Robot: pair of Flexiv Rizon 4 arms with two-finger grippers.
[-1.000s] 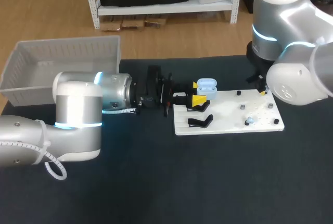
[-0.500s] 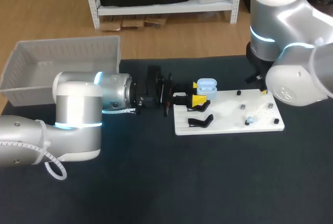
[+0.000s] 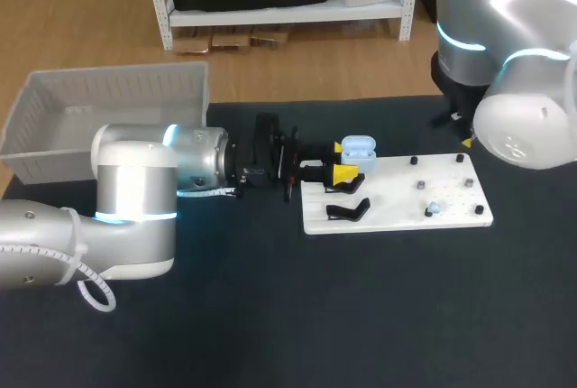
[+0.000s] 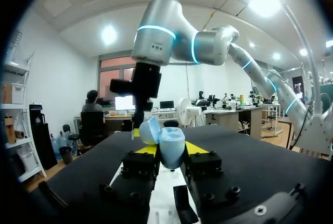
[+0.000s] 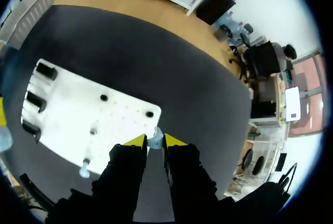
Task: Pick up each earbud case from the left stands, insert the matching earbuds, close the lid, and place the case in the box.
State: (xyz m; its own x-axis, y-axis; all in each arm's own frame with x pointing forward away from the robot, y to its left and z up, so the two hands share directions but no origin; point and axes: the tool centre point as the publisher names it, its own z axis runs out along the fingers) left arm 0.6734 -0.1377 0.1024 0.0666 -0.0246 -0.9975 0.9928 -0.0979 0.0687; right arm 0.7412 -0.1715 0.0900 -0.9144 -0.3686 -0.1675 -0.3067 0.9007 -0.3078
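Across the dark table [image 3: 270, 316] a white board [image 3: 397, 217] is laid to the right of the middle, and a grey box [image 3: 108, 90] is set at the far left corner, well apart from the board. The left arm is stretched low over the table from the left, and the left gripper [image 3: 342, 161] is placed at the board's left end. A pale blue earbud case [image 4: 171, 143] is seen between its fingers with the lid tipped open. In the left wrist view the case is pressed from both sides, so it is held. A black stand [image 3: 347, 210] is fixed just beside the gripper, nearer the board's front edge. Small dark pegs [image 3: 420, 186] are dotted over the right half of the board, and a second earbud [image 3: 434, 208], pale blue, is seated near the front edge there. The right arm is raised at the far right, with the right gripper [image 5: 154, 141] held above the board's far right corner. Its yellow tips are drawn narrow, and a small pale earbud [image 5: 154, 138] is pinched between them. Whether the case's cavities are filled cannot be told.
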